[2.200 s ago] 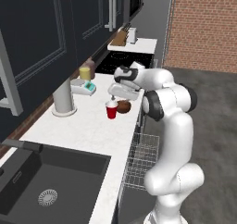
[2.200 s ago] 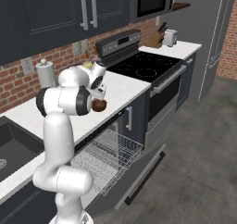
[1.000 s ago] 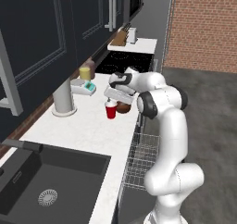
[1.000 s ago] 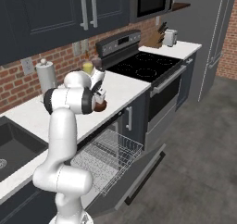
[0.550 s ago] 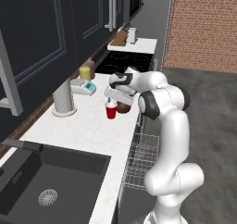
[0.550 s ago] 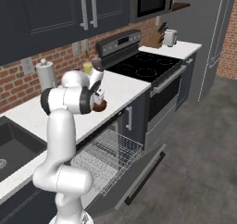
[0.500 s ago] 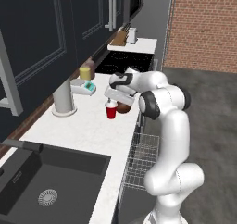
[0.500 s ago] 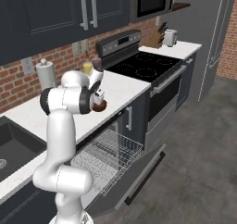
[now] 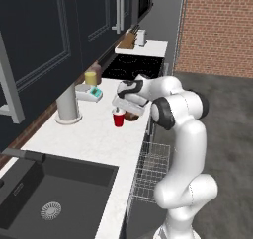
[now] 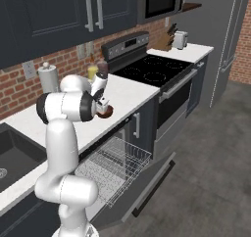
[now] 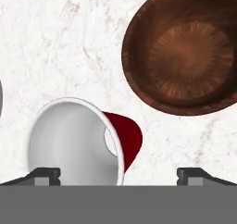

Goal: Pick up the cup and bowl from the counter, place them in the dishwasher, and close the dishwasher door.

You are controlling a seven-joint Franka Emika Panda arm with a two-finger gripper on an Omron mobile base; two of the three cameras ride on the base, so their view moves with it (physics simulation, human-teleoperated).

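The red cup (image 9: 118, 119) stands upright on the white counter (image 9: 94, 139), with the brown bowl (image 9: 131, 116) close to its right. My gripper (image 9: 121, 108) hangs open just above the cup. In the hand view the cup (image 11: 76, 142) shows its white inside at lower left, and the bowl (image 11: 185, 56) lies at upper right. The gripper (image 11: 119, 174) straddles only one side of the cup's rim with nothing held. In the right base view the bowl (image 10: 105, 113) peeks out beside the gripper (image 10: 102, 105). The dishwasher rack (image 10: 115, 166) is pulled out over the lowered dishwasher door (image 10: 147, 188).
A tall grey cylinder (image 9: 66, 104), a yellow jar (image 9: 90, 78) and a small white-and-teal item (image 9: 89, 92) stand toward the wall. The sink (image 9: 52, 196) lies at the near left and the stove (image 9: 136, 65) farther along. The wire rack (image 9: 150, 166) juts out below the counter edge.
The hand has come down and slightly nearer over the cup since the earliest frames. Over the last half second it has barely moved. Cup and bowl stay put.
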